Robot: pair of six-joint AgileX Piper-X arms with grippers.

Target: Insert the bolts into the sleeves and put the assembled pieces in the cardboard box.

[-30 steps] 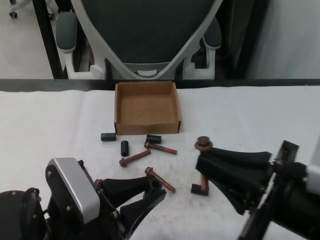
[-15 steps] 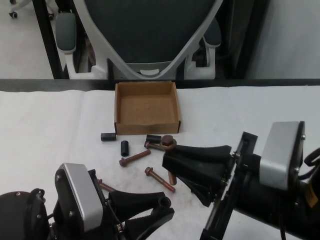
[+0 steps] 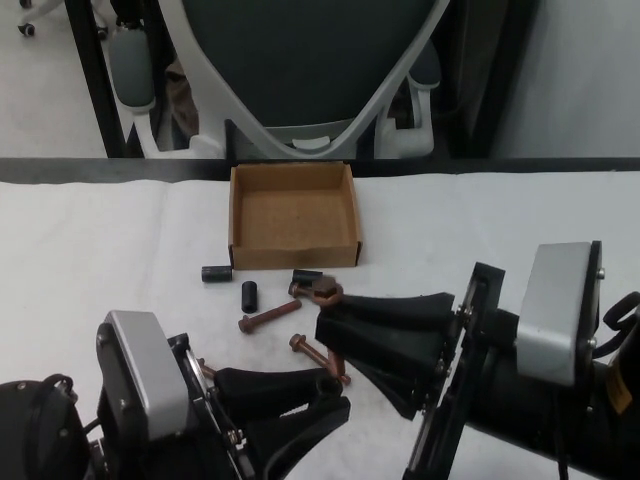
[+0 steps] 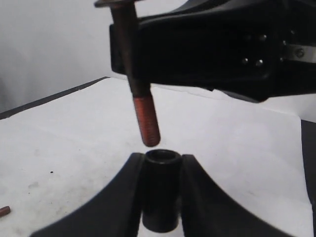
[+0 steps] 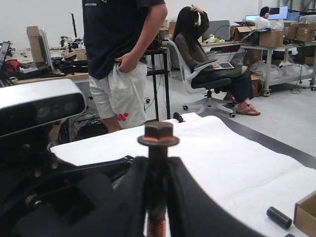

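My left gripper [image 4: 160, 200] is shut on an upright black sleeve [image 4: 160, 190], mouth facing up. My right gripper [image 5: 157, 197] is shut on a copper bolt [image 5: 158, 136], head up. In the left wrist view the bolt [image 4: 141, 106] hangs thread-down, its tip just above the sleeve's mouth and slightly off its centre. From the high view, the sleeve [image 3: 325, 382] sits low at the bench's near middle, with the bolt's head [image 3: 325, 292] above it. The cardboard box [image 3: 293, 256] stands open at the back centre.
Loose sleeves [image 3: 217, 273], [image 3: 249, 295], [image 3: 305, 277] and loose bolts [image 3: 268, 316], [image 3: 310, 350] lie on the white cloth between the box and the grippers. Another sleeve [image 5: 279, 217] lies near the box corner [image 5: 306, 212]. An office chair stands behind the bench.
The right gripper has carried the bolt leftward from the right side to above the left gripper. The left gripper has kept its sleeve roughly in place.
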